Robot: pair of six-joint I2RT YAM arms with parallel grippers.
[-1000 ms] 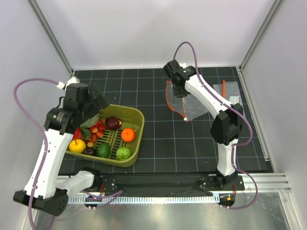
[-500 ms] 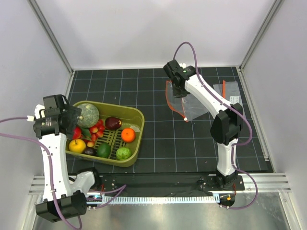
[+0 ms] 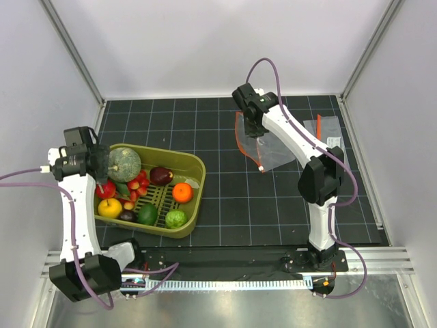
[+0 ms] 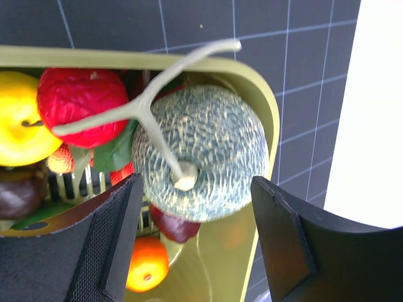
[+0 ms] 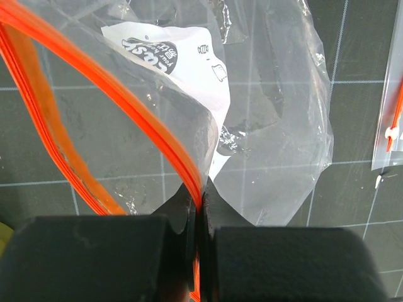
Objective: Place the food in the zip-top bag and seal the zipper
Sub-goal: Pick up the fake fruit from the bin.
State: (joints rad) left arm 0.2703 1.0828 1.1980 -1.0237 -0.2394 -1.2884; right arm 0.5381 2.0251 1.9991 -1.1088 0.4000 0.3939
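Note:
The food lies in an olive-green basket (image 3: 194, 195): a pale-green mottled melon (image 3: 125, 163), an orange (image 3: 181, 193), a dark red-purple piece (image 3: 161, 175), plus red, yellow and green pieces. My left gripper (image 4: 195, 242) is open above the melon (image 4: 201, 151), not touching it. The clear zip-top bag (image 3: 263, 147) lies at the back centre with its mouth raised. My right gripper (image 5: 200, 201) is shut on the orange-red zipper (image 5: 151, 126) at the bag's upper lip, holding the mouth open.
A second clear bag (image 3: 324, 133) with an orange strip lies flat at the far right, also in the right wrist view (image 5: 393, 126). White walls close in the black gridded table on three sides. The left arm stands close to the left wall.
My left arm has swung back toward the left wall, and the melon that the gripper covered now shows in the basket. The right gripper has stayed shut on the bag's mouth.

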